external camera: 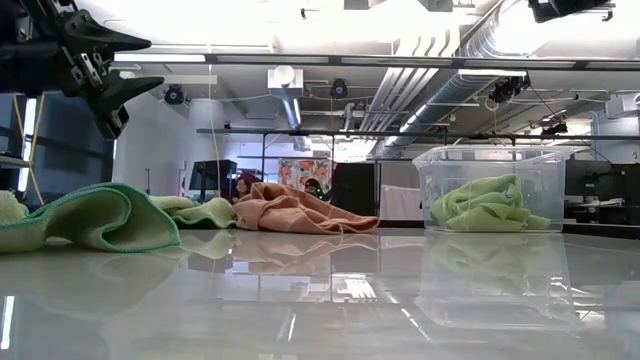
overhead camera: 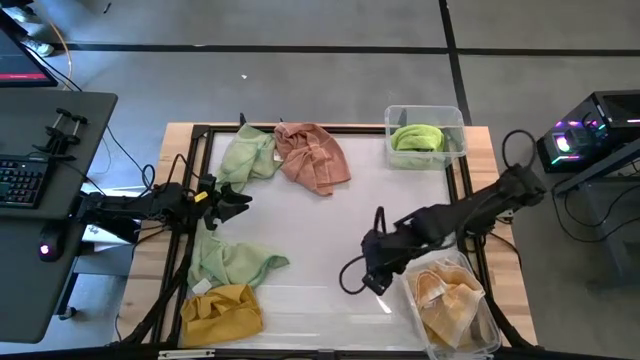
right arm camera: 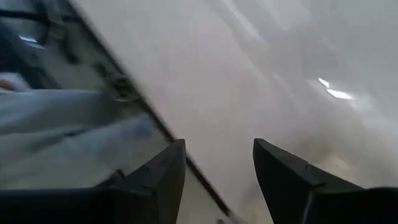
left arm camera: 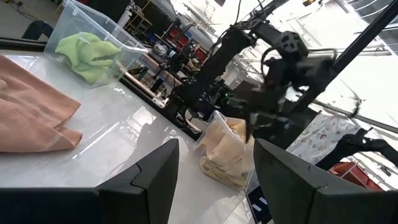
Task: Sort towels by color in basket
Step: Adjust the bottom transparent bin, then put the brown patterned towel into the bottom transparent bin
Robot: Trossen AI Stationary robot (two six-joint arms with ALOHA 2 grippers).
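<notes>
The left gripper (overhead camera: 238, 199) is hanging above the table (overhead camera: 320, 230) with its fingers spread apart and nothing between them. Just behind it a pale green towel (overhead camera: 246, 155) is lying crumpled, touching a dusty pink towel (overhead camera: 314, 155) beside it. Just in front of and below the gripper another pale green towel (overhead camera: 232, 262) is sprawling, and past that a mustard yellow towel (overhead camera: 220, 312) is sitting at the table's near edge.

The right gripper (overhead camera: 372, 272) is hovering high over bare tabletop, its fingers also parted and empty. Right beside it a clear bin (overhead camera: 482, 340) is holding peach-orange towels (overhead camera: 447, 300); far from it, at the back corner, a second clear bin (overhead camera: 425, 113) is holding a bright green towel (overhead camera: 416, 138). Nothing is standing between either gripper and the cloths nearest it.

From the low view, the left gripper's fingers (external camera: 128, 90) are showing at the upper corner, the arm behind them cut off by the edge, and the near green towel (external camera: 90, 215) is hiding much of the pile behind it. The right wrist view is smeared, so only its two dark fingers (right arm camera: 286, 177) and pale tabletop are making sense; the shapes along one side there cannot be told
</notes>
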